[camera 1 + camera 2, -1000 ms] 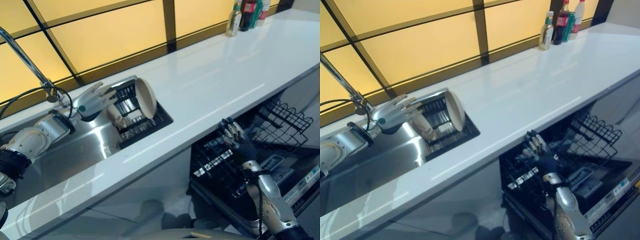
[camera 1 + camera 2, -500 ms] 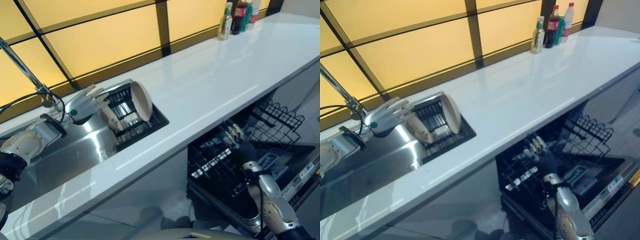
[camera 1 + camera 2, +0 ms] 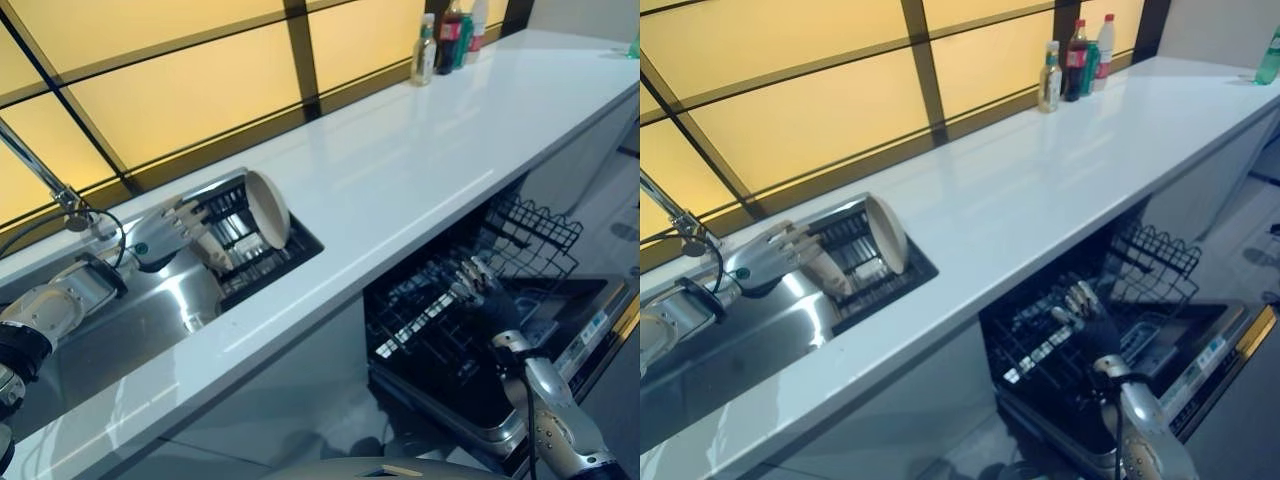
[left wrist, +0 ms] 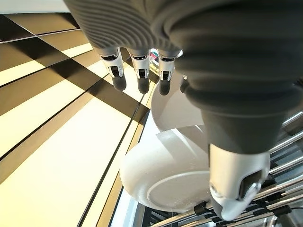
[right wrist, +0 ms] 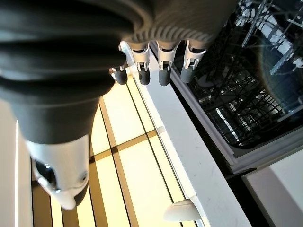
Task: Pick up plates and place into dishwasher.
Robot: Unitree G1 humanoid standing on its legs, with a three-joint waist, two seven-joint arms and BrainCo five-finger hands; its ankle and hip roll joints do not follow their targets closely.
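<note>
The left robot hand (image 3: pixel 165 236) reaches over the sink (image 3: pixel 150 320) with its fingers (image 4: pixel 138 71) straight and spread toward the rack (image 3: pixel 260 262), released and grasping nothing; whether the tips touch a plate cannot be told. The right robot hand (image 3: pixel 487 297) hangs low over the open dishwasher (image 3: pixel 470 330), fingers relaxed and pointing forward, holding nothing.

Two plates show in the rack, set in the right end of the sink. The larger plate (image 3: pixel 268 208) stands on edge, tilted, its face turned toward the left robot hand. The smaller plate (image 3: pixel 213 250) leans beside it, just past the left fingertips. In the left wrist view both show on edge between the wires.

Four bottles (image 3: pixel 1072 60) stand together at the far end of the white bench (image 3: pixel 400 170), by the window.
</note>
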